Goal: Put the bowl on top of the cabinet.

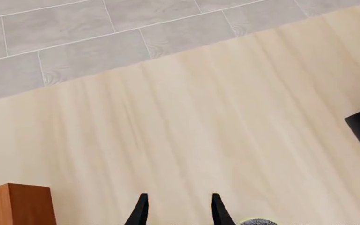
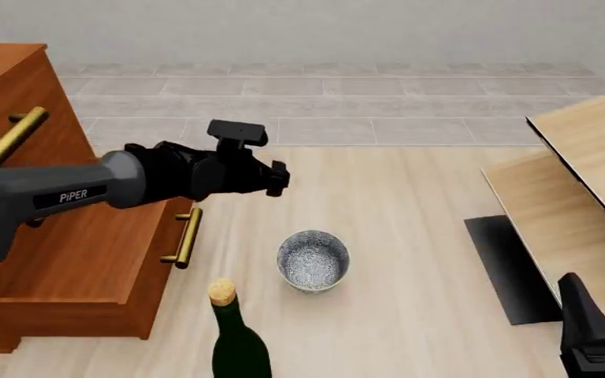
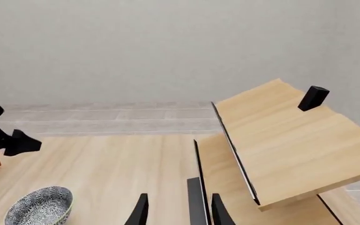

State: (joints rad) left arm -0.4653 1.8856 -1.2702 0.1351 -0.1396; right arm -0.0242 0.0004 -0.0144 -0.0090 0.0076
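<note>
Bowl point(image 2: 313, 261) sitting upright on the pale wood counter point(image 2: 408, 236), near-centre, just right of the cabinet point(image 2: 61, 260) and just beyond the corked green bottle point(image 2: 237, 339). Not touching either, as far as can be told. Also showing in the right wrist view, low down near the frame edge point(image 3: 39, 206).

Looks like glazed ceramic, so probably stiff, a bit slippery and chippable if dropped. Light enough for one arm though. Deep with a thin rim and nothing to grab on the outside, so best bet: pinch the wall, one finger inside, one outside, coming straight down on the side away from the bottle. Would squeeze firmly but not crush.

Left gripper point(image 1: 178, 211) hovering above the counter, beyond the bowl and close to the cabinet's front, fingers spread a moderate gap with nothing between them. Right gripper point(image 3: 178, 211) parked down at the near right by the pale light-wood furniture point(image 2: 586, 181), fingers likewise parted and empty.

Cabinet top high up at left, so a decent lift needed.
</note>
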